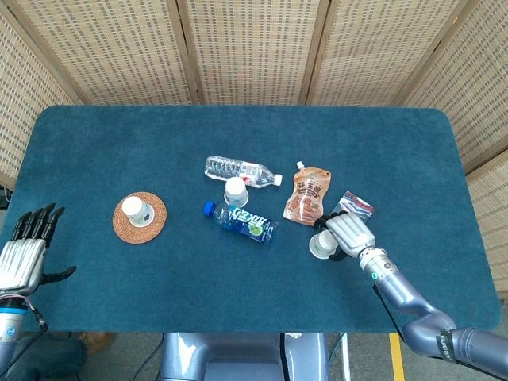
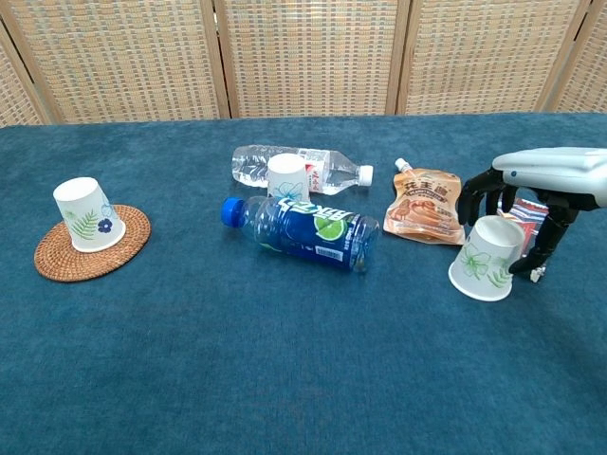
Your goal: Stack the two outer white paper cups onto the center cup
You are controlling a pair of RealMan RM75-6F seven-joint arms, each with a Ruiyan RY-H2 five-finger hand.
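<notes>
Chest view, right robot hand around right cup, contact unclear

- Three white paper cups, all upside down: left cup, center cup, right cup.
- Two plastic bottles lying down: clear bottle, blue bottle.
- One brown pouch.
- One woven coaster.
- One small packet.
- Two hands: left hand, right hand.

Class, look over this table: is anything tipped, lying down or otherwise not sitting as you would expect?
Two bottles lie on their sides: the clear bottle and the blue bottle, either side of the centre cup. The right cup is upside down, flat on its rim, with the right hand around it. Nothing looks spilled.
</notes>
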